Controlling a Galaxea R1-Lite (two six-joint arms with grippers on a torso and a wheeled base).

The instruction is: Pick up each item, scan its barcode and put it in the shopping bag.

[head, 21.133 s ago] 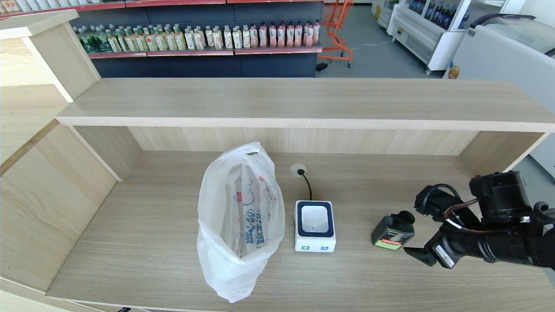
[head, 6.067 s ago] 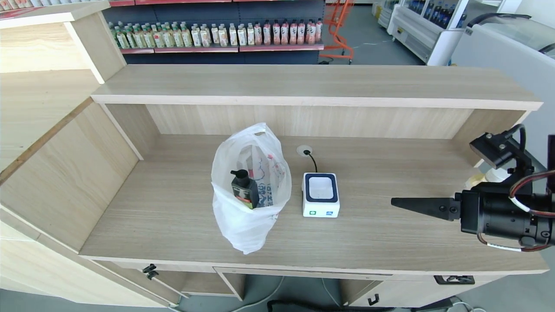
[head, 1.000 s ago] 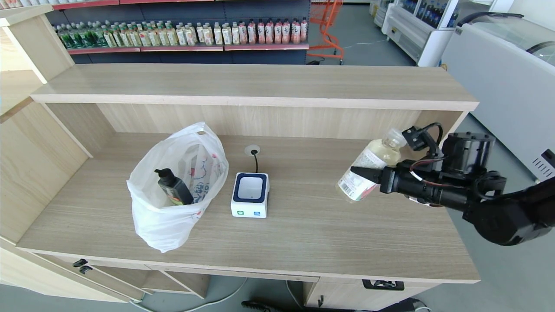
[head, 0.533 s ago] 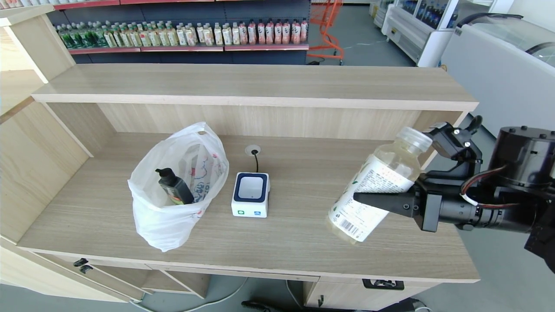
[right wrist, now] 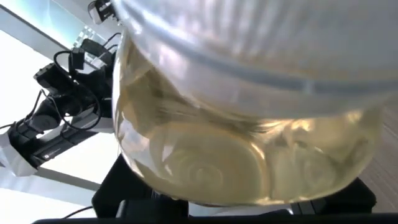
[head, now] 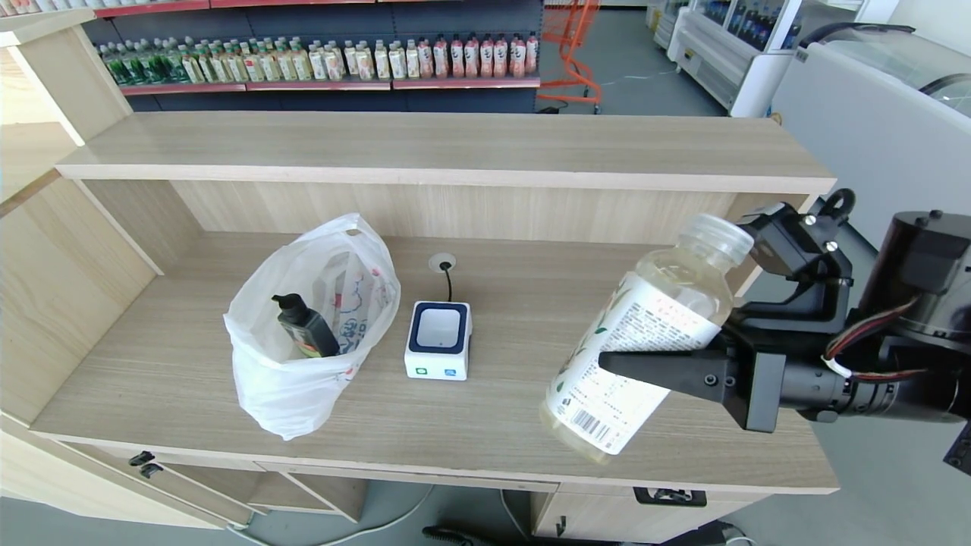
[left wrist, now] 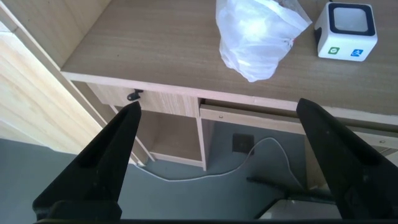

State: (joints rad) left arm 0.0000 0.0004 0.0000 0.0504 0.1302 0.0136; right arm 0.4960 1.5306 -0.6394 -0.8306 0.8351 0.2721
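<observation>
**Checkout run, item two.** We counted one item bagged: a black plastic pump bottle (head: 305, 330) stood inside the white translucent plastic shopping bag (head: 303, 387). The bag sat on the pale wood-grain worktop (head: 493, 409), at 9 o'clock from the blue-rimmed white box scanner (head: 438, 350).

The second item, a clear plastic bottle of pale yellow drink (head: 641, 318) with a white label, hung above the worktop at 4 o'clock from the scanner, well apart from it. The right end effector (head: 652, 358) pinched it around the middle. The bottle was tilted, cap towards 1 o'clock and base towards 7 o'clock, with its barcode (head: 588, 426) showing near the base. By our reckoning, its scan and bagging remained.

The left end effector (left wrist: 217, 106) hung on the worktop's near side, fingers spread, holding nothing.
</observation>
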